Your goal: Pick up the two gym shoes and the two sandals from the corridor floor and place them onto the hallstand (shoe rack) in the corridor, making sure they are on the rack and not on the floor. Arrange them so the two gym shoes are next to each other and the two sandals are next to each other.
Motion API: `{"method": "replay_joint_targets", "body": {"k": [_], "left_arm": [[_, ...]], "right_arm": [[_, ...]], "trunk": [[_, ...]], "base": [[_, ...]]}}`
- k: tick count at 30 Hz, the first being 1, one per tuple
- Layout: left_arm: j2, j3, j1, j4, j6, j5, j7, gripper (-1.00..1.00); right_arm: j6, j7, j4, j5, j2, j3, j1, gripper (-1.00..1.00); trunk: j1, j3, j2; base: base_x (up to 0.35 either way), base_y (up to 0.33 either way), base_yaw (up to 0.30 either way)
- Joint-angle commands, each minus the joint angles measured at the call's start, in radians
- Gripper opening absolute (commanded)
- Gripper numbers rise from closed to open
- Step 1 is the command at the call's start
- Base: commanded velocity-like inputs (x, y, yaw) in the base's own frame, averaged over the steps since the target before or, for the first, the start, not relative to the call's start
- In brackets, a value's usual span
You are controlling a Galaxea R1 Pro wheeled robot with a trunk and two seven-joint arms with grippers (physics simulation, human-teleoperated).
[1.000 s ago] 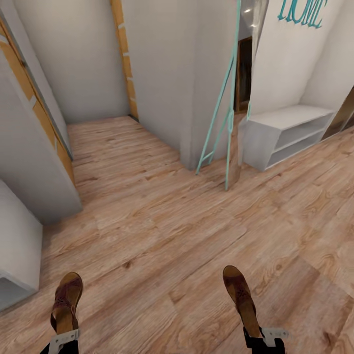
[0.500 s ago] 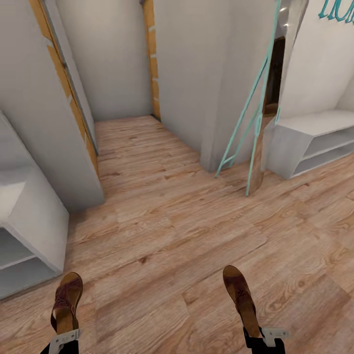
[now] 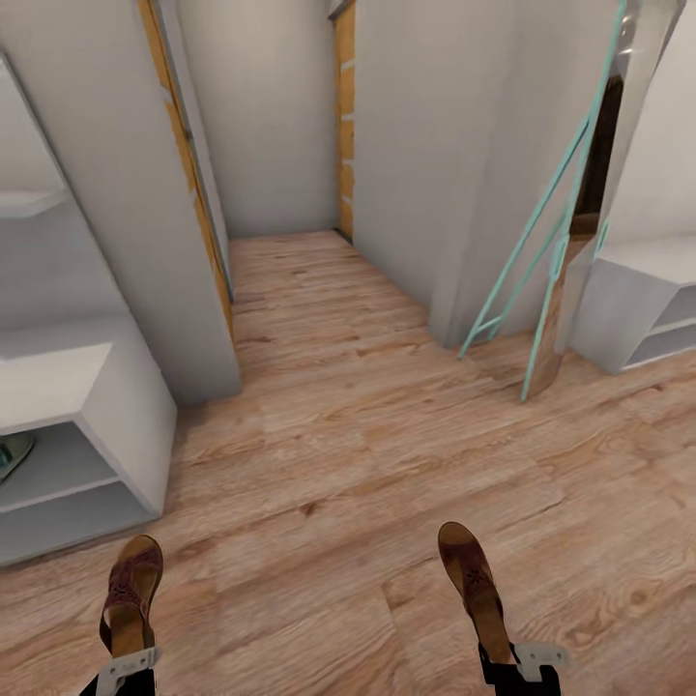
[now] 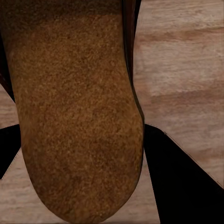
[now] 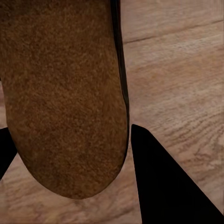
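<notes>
Low in the head view, my left gripper [image 3: 126, 661] is shut on one brown sandal [image 3: 130, 592], held above the wood-plank floor [image 3: 348, 464]. My right gripper [image 3: 505, 659] is shut on the other sandal [image 3: 472, 582]. Up close, the left sandal's [image 4: 74, 107] tan surface lies between black fingers [image 4: 186, 186]. The right sandal [image 5: 65, 93] sits the same way beside its finger [image 5: 168, 182]. The pale grey hallstand [image 3: 116, 406] stands at the left with a wall shelf [image 3: 29, 201] above. A teal-and-white bit of a gym shoe [image 3: 12, 454] shows on its upper open shelf.
A corridor runs ahead between grey walls with orange-edged door frames [image 3: 198, 222]. A teal ladder-like frame [image 3: 541, 261] leans at the right by a mirror. A plain whitish shelf unit [image 3: 619, 309] stands at the far right. Open floor lies between me and both units.
The camera has swung left, so the whole picture slid right and the left hallstand came into view. Both sandals stay held in the same place in the picture.
</notes>
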Motion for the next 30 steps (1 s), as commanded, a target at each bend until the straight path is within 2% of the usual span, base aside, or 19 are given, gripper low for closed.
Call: {"method": "replay_joint_targets", "body": {"k": [1,22,30], "left_arm": [[0.000,0.006,-0.001,0.001,-0.002,0.003,-0.009,-1.00],[0.000,0.006,-0.001,0.002,-0.002,0.003,-0.009,-1.00],[0.000,0.006,-0.001,0.002,-0.002,0.002,-0.009,-1.00]], "right_arm": [[-0.002,0.003,0.000,0.001,0.000,-0.007,0.000,-1.00],[-0.003,0.003,0.000,0.001,0.000,-0.007,0.000,-1.00],[-0.002,0.003,0.000,0.001,0.000,-0.007,0.000,-1.00]], "trunk": [[0.000,0.000,0.000],[0.000,0.023,0.000],[0.000,0.033,0.000]], "base": [[0.000,0.000,0.235],[0.000,0.005,0.214],[0.000,0.235,0.204]]}}
